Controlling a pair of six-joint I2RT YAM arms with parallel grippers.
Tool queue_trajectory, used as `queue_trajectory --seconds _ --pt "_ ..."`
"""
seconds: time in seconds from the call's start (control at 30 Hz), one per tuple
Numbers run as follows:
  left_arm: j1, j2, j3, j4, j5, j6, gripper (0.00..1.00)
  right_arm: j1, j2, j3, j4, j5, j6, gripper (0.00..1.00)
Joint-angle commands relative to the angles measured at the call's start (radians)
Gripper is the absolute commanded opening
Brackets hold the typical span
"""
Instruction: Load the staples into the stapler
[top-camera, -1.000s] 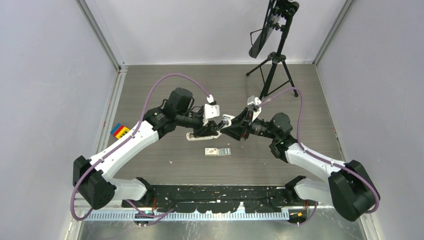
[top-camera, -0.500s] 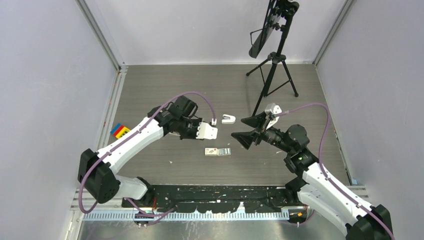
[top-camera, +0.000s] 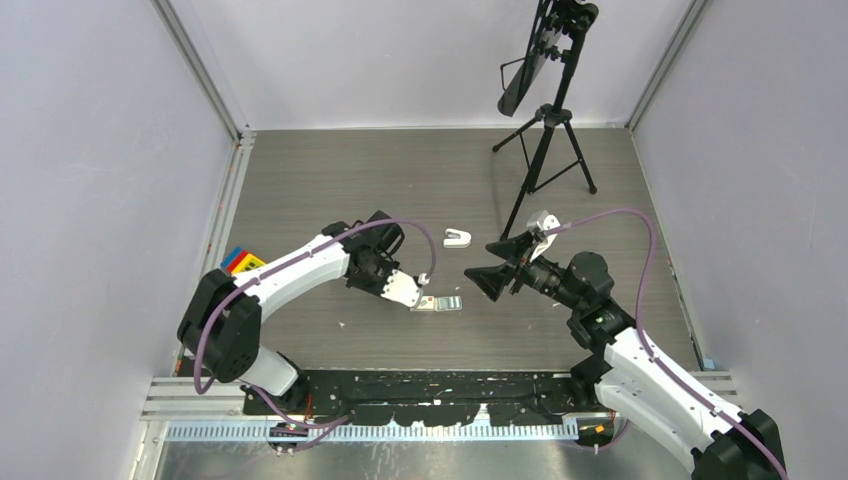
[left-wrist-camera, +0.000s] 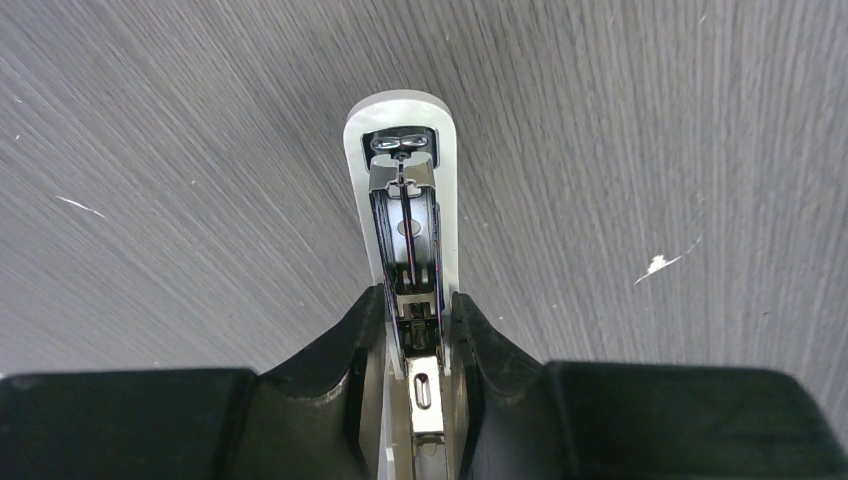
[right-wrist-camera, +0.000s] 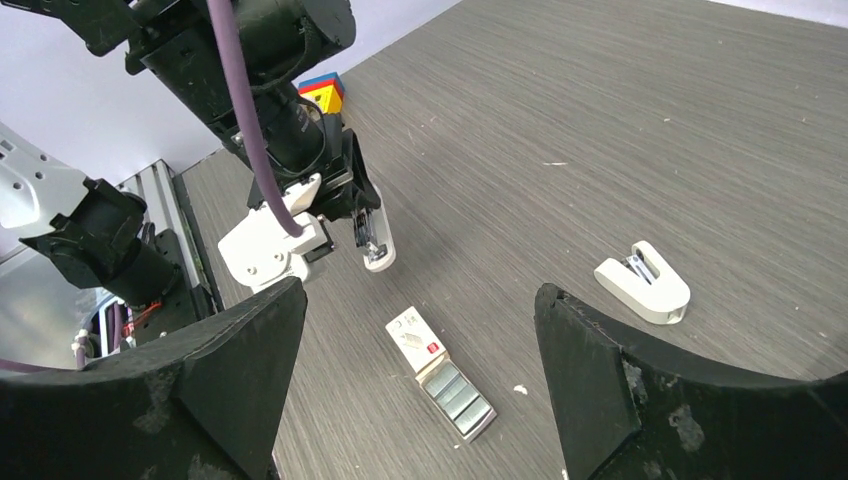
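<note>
1. Table (top-camera: 330, 170): dark wood-grain top that bears everything listed below.
2. Tripod (top-camera: 545, 140): black, at the far right, well apart from the work.
3. Left gripper (left-wrist-camera: 415, 300): fingers closed on the rear of the stapler, holding it just beside the box.
4. Right gripper (top-camera: 480, 262): jaws spread wide and empty. It hangs above the table, right of the tray and facing it.
5. Stapler (left-wrist-camera: 400, 200): slim and white, held roughly level by the left gripper. Its metal channel is exposed in the left wrist view. Whether the nose touches the table cannot be told.
6. Short stapler (top-camera: 457, 237): stubby and white, lying alone farther back. It plays no part in the task.
7. Blocks (top-camera: 238, 262): a small coloured stack near the left edge.
8. Box (right-wrist-camera: 415, 335): flat and white with a red mark, with its tray (right-wrist-camera: 460, 395) slid out.
9. Staples (right-wrist-camera: 452, 385): grey strips lying in the tray, none lifted.

Step in hand, as judged: the stapler is secured and fetching the staples has not begun. The next move calls for the right gripper to descend on the tray and pinch one thin strip without dragging the box. The strip must then be lined up with the narrow channel.
</note>
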Motion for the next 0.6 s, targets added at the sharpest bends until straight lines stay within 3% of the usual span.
queue_trajectory --seconds 0.0,0.57 --pt "0.005 -0.018 -0.029 0.031 -0.091 0.091 0.08 0.0 -0.012 -0.016 0.062 0.014 0.006 0.88" --pt "0.003 0.047 -0.159 0.244 -0.109 0.236 0.12 0.001 0.01 -0.027 0.093 0.016 0.026 0.89"
